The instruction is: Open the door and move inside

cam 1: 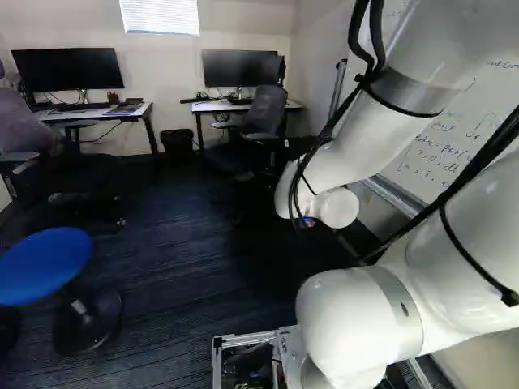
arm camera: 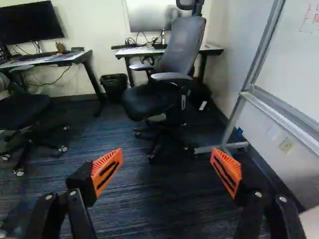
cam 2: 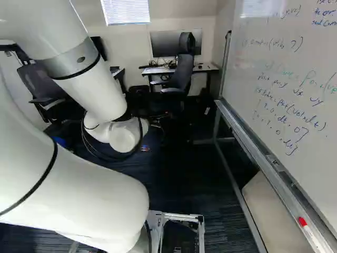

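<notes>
Gripper [arm camera: 167, 155] standing wide open in the wrist view, its orange pads [arm camera: 106, 169] well apart and slanted towards each other. Dark carpet [arm camera: 164, 209] shows through the gap, so it is gripping nothing. Ahead of it stands a high-backed office chair [arm camera: 183, 45], in front of a desk [arm camera: 209, 50] with a monitor. A dark waste bin [arm camera: 113, 89] sits beside the chair, between that desk and a second desk [arm camera: 83, 56]; what is in the bin cannot be made out. Another office chair [arm camera: 25, 107] stands near the second desk.

Across the left base view, the white arm [cam 1: 357, 324] bends over on the right side. At its foot is an open metal frame [cam 1: 216, 361], with cables and small parts inside. A blue stool [cam 1: 45, 255] stands at the left edge. The same bin shows between the two desks, its inside too dark to read.

Over at the right of the right base view is a whiteboard [cam 2: 284, 63] covered in handwriting, and a red-capped marker [cam 2: 302, 221] lies on its ledge [cam 2: 263, 171]. The metal frame shows again beside the arm's foot, the parts in it mostly in shadow. Where the door is, I cannot tell from these views.
</notes>
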